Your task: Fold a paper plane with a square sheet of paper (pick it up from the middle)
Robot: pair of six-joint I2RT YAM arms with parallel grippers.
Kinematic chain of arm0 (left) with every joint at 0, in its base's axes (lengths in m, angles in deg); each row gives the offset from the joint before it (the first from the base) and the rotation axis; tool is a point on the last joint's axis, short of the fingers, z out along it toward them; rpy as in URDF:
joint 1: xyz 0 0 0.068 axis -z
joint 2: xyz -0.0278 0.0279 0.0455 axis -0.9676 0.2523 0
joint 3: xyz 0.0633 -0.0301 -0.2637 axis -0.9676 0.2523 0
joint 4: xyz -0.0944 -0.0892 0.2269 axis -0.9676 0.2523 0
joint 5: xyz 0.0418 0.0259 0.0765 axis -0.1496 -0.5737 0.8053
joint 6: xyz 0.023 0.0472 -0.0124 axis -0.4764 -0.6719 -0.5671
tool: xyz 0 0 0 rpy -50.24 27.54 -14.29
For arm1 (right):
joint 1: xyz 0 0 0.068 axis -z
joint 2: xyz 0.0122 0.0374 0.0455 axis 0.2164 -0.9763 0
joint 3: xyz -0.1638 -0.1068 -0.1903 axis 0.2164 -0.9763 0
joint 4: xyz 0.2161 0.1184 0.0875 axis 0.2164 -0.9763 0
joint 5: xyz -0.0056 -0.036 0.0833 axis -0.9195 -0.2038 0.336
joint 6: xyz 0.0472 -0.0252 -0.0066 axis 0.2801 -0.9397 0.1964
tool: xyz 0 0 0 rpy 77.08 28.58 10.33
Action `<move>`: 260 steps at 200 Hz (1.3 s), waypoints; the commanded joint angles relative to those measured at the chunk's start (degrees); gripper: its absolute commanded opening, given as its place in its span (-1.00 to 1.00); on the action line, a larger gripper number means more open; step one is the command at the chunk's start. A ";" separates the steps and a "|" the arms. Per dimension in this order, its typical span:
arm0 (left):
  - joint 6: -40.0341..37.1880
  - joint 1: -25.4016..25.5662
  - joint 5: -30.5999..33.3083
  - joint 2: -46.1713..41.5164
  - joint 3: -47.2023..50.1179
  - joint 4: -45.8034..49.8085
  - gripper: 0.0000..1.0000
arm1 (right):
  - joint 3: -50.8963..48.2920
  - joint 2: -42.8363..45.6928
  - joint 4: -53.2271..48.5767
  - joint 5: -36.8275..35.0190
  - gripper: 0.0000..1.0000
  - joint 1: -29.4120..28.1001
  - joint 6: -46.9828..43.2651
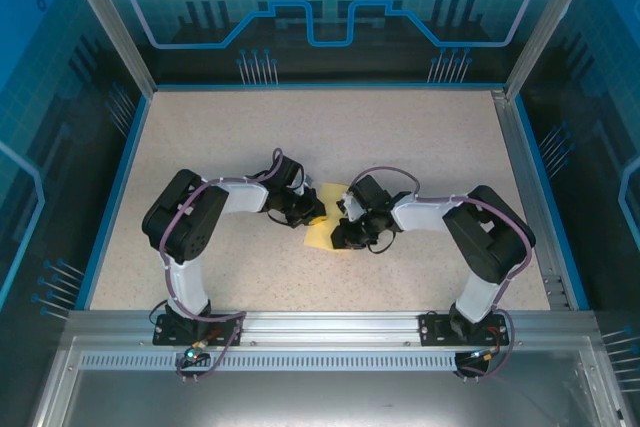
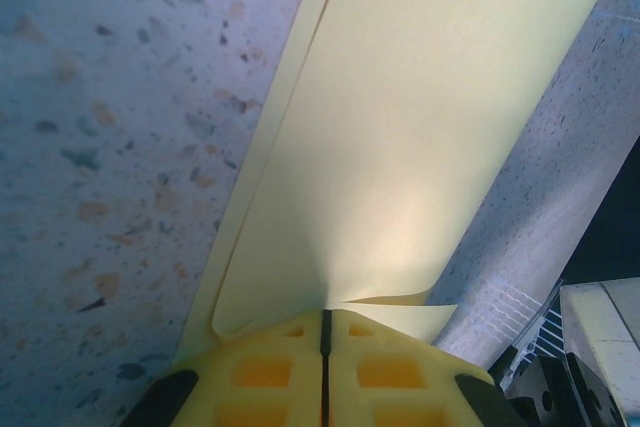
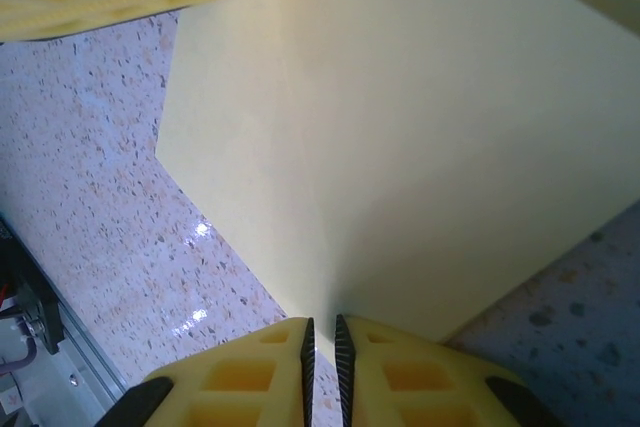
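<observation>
Now L jaws tight on sheet (image 2: 420, 147) edge, R jaws narrow on opp. edge; bare table (image 1: 300, 137) all round.

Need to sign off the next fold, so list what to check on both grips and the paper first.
1. Left gripper clamped on the square sheet of paper: ok.
2. Right gripper holding the sheet's edge: cannot tell, a slit shows between its jaws.
3. Sheet free of tears where visible: ok.
4. Grippers apart from each other: ok.
5. Layers aligned: cannot tell.
</observation>
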 commanded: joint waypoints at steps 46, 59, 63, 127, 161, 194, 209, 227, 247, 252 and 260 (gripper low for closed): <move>-1.77 0.48 2.52 2.50 0.80 4.80 -0.86 | -3.65 1.01 -7.49 -0.22 -0.65 0.37 0.78; -1.63 0.46 2.59 2.41 1.00 4.48 -0.86 | -5.89 1.69 -5.22 0.31 -0.65 0.60 1.59; -1.58 0.48 2.54 2.45 1.08 4.40 -0.87 | -6.51 1.77 -4.25 1.03 -0.65 0.71 1.78; -1.71 0.48 2.42 2.32 1.15 4.28 -0.87 | -6.08 6.60 -3.87 1.81 -0.66 1.51 3.00; -1.65 0.48 2.19 2.15 1.09 4.11 -0.87 | -3.20 10.16 -2.78 0.08 -0.66 1.66 4.92; -1.54 0.47 2.04 2.06 0.91 4.14 -0.87 | 0.27 6.12 0.51 1.28 -0.67 1.53 6.64; -1.63 0.48 2.07 1.97 0.91 4.22 -0.87 | 1.88 3.57 0.71 1.12 -0.68 1.13 6.90; -1.57 0.48 2.06 1.88 0.91 4.13 -0.87 | 2.59 0.80 0.70 1.21 -0.68 1.08 6.69; -1.32 0.48 1.54 1.55 1.02 3.39 -0.85 | 2.31 -1.63 -1.28 -0.64 -0.69 1.09 6.08; -1.28 0.48 1.24 1.37 1.08 3.12 -0.84 | 1.81 -1.91 -1.45 -1.08 -0.69 1.09 5.98; -1.23 0.46 1.19 0.83 1.12 2.80 -0.83 | 1.05 -2.35 -1.79 -1.88 -0.69 1.17 5.89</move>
